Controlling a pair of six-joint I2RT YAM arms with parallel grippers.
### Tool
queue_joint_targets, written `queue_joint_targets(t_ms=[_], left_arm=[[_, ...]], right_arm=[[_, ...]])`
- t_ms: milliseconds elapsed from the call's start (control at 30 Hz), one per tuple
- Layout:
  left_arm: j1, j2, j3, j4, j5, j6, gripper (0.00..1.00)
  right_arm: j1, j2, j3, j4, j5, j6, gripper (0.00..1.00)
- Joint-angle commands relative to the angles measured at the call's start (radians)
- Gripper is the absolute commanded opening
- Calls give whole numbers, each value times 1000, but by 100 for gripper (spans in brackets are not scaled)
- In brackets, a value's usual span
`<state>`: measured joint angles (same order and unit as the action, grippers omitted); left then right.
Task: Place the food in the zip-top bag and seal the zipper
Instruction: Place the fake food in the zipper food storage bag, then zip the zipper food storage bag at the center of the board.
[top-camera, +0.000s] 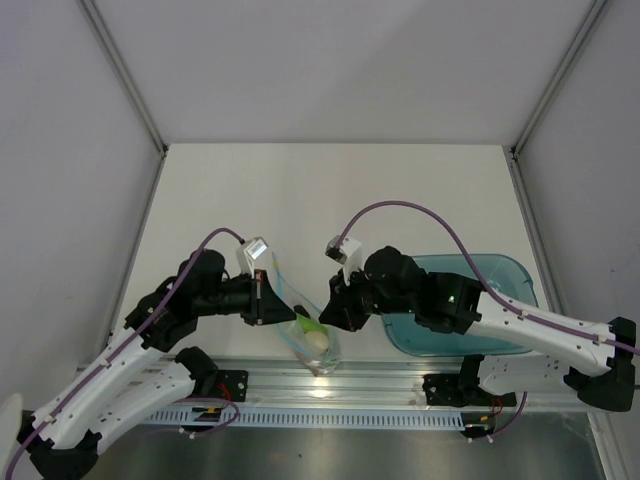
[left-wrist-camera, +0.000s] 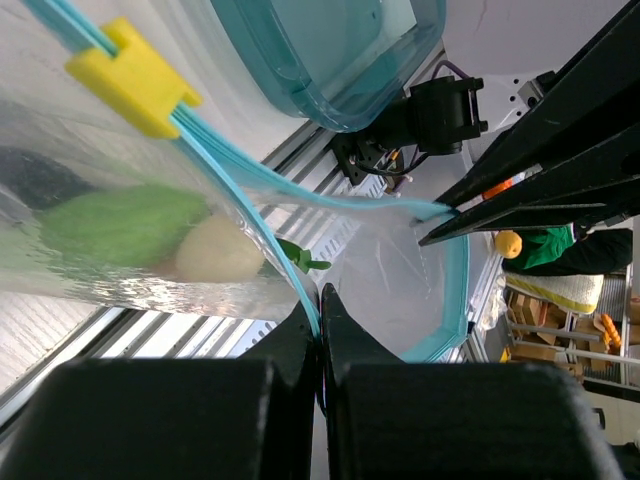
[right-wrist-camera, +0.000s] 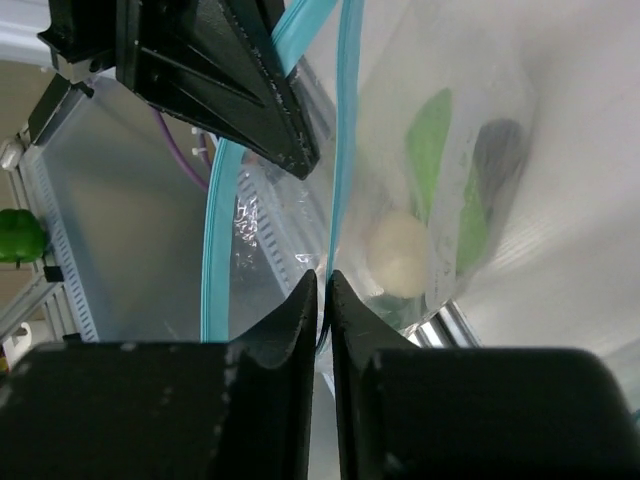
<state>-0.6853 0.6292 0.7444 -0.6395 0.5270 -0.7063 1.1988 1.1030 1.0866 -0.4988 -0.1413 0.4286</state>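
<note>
Left hand (left-wrist-camera: 320, 300) clamped on zipper (right-wrist-camera: 346, 140) | right hand (right-wrist-camera: 322, 288) pinching its other strip, so zip-top bag (left-wrist-camera: 380, 290) hangs open | food (left-wrist-camera: 125, 225) inside, unsealed.

One zip-top bag (left-wrist-camera: 380, 285), one tray (top-camera: 500, 290), one cream egg (top-camera: 317, 340), one cucumber (left-wrist-camera: 120, 225), one left gripper (left-wrist-camera: 320, 305), one right gripper (right-wrist-camera: 322, 285).
</note>
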Motion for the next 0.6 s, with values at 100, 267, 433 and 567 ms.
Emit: queue_joint_targets(t_ms=[100, 267, 433, 567], left_arm=[[-3, -22, 21, 23, 10, -4, 8], [-5, -40, 19, 34, 10, -15, 28], [-3, -54, 6, 40, 10, -22, 50], [-5, -63, -20, 69, 10, -50, 54]], right_arm=[[22, 18, 1, 91, -12, 24, 0], [31, 34, 6, 98, 20, 29, 0], [36, 38, -1, 112, 28, 35, 0], [53, 49, -4, 126, 37, 36, 0]])
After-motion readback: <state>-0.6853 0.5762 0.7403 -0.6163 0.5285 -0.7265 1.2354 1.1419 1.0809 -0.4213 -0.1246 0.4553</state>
